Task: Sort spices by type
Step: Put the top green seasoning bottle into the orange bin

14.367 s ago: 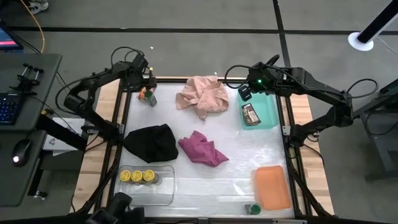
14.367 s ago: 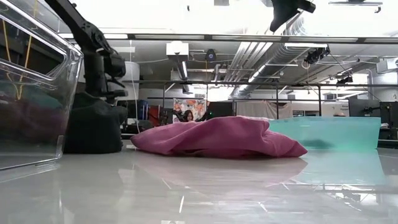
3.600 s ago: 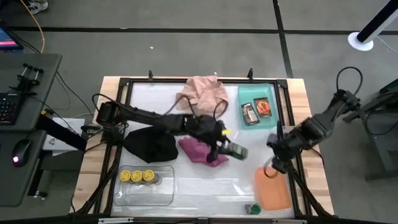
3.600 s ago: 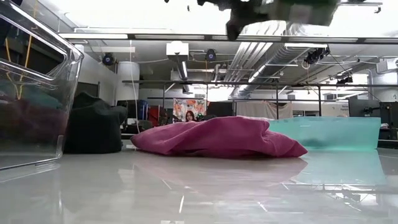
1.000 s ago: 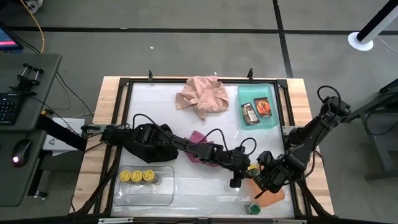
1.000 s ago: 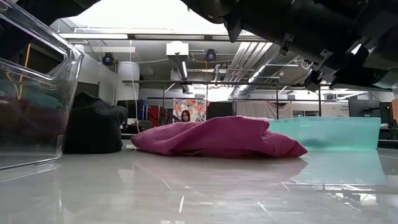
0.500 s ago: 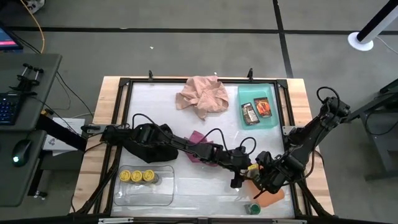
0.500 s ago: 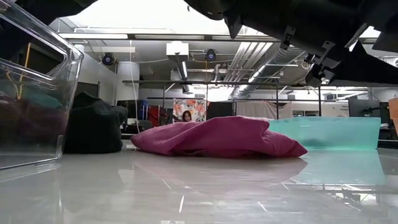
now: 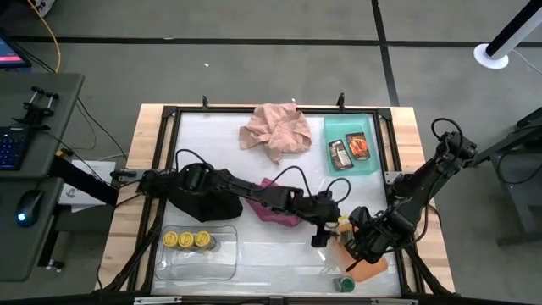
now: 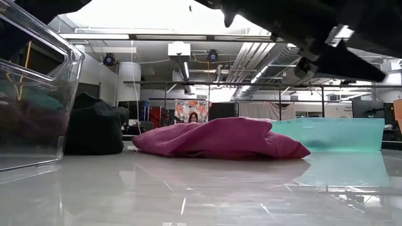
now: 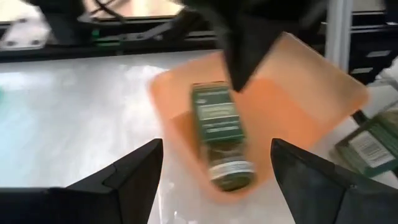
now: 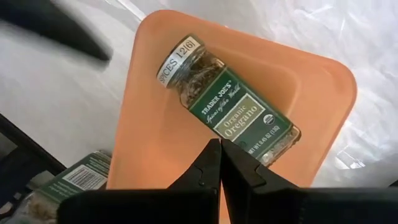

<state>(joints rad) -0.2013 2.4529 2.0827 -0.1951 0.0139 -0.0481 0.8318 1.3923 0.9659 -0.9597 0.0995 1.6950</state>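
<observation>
A green-labelled spice jar (image 12: 233,112) lies on its side inside the orange tray (image 12: 155,124), also seen in the left wrist view as the jar (image 11: 221,134). A second green jar (image 9: 343,284) lies on the table by the tray's near end. Three yellow-lidded jars (image 9: 186,240) stand in the clear tray. Two packets (image 9: 349,150) lie in the teal tray. My left gripper (image 11: 216,144) is open, just left of the orange tray, with nothing between its fingers. My right gripper (image 12: 217,149) is shut, low over the tray beside the jar. My right gripper's shut fingers (image 12: 205,168) point down at the orange tray's floor next to the jar's base; its own fingers hide the spot, so I cannot tell whether it touches the tray.
A magenta cloth (image 9: 275,207) and a black cloth (image 9: 207,195) lie under the left arm at mid-table. A pink cloth (image 9: 275,131) lies near the far edge. The clear tray (image 9: 224,254) is at the near left and the teal tray (image 9: 373,157) at the far right.
My left arm has moved in to the orange tray from the table's far-left. The green jar now lies in the tray. My right gripper has come down over the tray.
</observation>
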